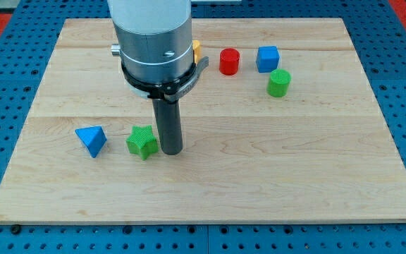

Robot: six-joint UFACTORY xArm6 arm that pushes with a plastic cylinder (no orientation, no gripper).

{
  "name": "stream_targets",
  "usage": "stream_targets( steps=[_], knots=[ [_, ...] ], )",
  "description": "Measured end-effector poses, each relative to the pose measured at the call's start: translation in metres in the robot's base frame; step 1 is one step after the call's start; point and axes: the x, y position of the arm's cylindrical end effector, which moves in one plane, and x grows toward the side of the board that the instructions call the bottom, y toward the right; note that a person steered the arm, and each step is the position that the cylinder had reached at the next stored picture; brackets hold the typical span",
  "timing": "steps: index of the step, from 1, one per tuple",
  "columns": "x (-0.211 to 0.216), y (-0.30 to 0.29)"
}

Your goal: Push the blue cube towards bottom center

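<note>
So from the one camera view, the rod's tip [170, 152] is planted on the wooden board [210, 190] just beside the green star-shaped block [142, 142], on its right, with the blue triangular block [91, 140] a bit further to the view's left. The blue cube [267, 58] sits well apart from the tip, up near the view's top right, with the red cylinder [229, 61] to its left and the green cylinder [278, 82] just below it. There's no gripper on this arm to open or close (just a plain rod), no containers anywhere, and a yellow block [197, 51] peeks out from behind the arm's grey body [151, 35], shape hidden.
</note>
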Motion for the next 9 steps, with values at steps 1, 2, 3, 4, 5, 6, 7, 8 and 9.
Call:
stream_targets(
  steps=[1, 2, 3, 4, 5, 6, 7, 8, 9],
  knots=[
    [0.000, -0.017],
    [0.000, -0.024],
    [0.000, -0.007],
    [0.000, 0.057],
    [-0.004, 0.141],
    [-0.038, 0.208],
    [-0.095, 0.252],
    [-0.160, 0.262],
    [-0.206, 0.236]
  ],
)
